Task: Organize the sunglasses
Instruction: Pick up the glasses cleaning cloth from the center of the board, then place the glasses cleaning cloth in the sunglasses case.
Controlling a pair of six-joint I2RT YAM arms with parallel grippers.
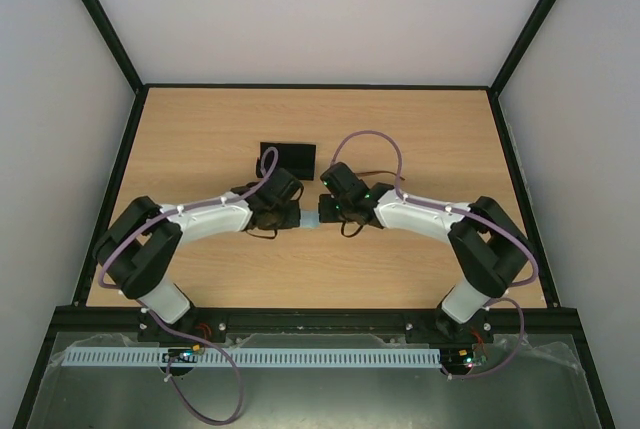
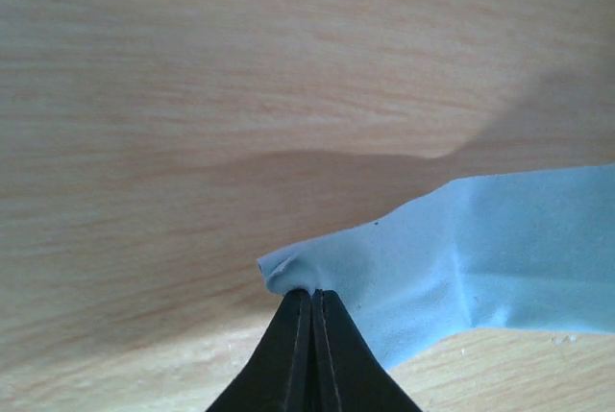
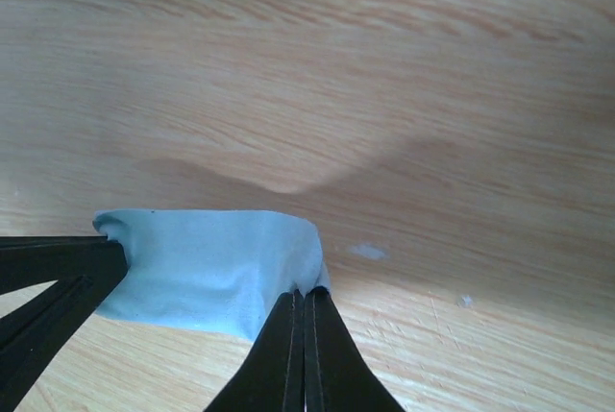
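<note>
The left pincer [image 2: 309, 295] and the right pincer [image 3: 305, 294], tips facing, are each clamped shut on an opposite end of the light blue cloth [image 2: 500, 258] spanning between them over the surface [image 2: 240, 66], the black case [image 1: 288, 157] just beyond, while the sunglasses cannot be made out near either.

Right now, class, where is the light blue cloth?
In the top view the light blue cloth is at the middle of the table, pinched between the left gripper and right gripper, just on the near side of the black case.
</note>
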